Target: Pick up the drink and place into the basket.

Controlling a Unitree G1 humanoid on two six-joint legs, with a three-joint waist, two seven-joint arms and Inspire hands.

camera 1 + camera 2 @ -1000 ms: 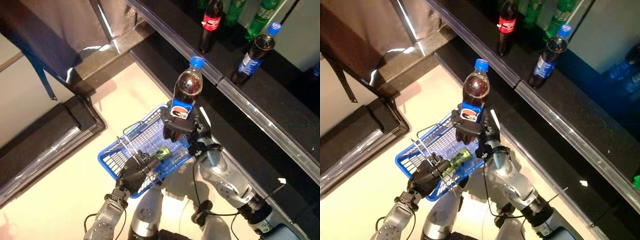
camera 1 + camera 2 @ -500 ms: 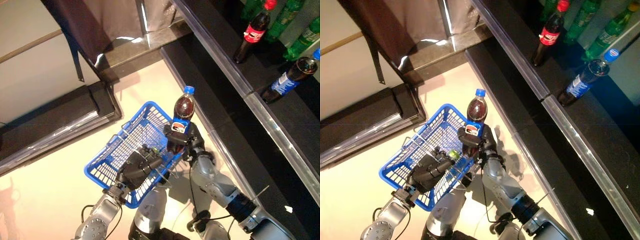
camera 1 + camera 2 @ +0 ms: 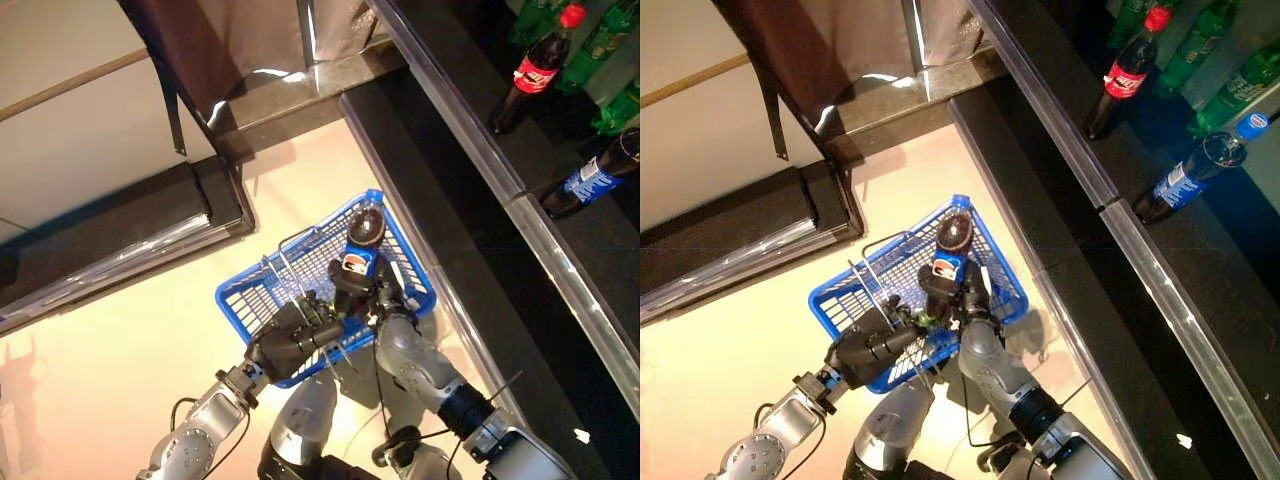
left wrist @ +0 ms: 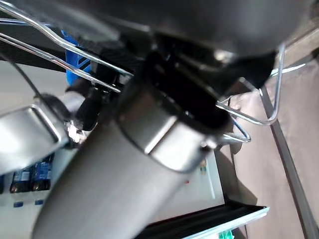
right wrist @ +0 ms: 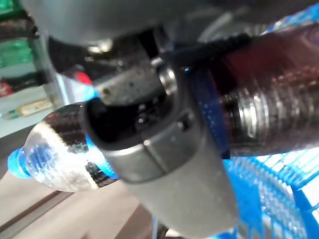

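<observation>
My right hand (image 3: 352, 292) has its fingers curled round the cola bottle (image 3: 361, 243) at the label, and the bottle now hangs tilted over the blue basket (image 3: 995, 268), its cap toward the basket's far rim. My left hand (image 3: 290, 338) is clamped on the wire handles (image 3: 283, 272) at the basket's near side. So I judge the pick done and the placing nearly there (a green item already lies inside); what's left is lowering and letting go.
</observation>
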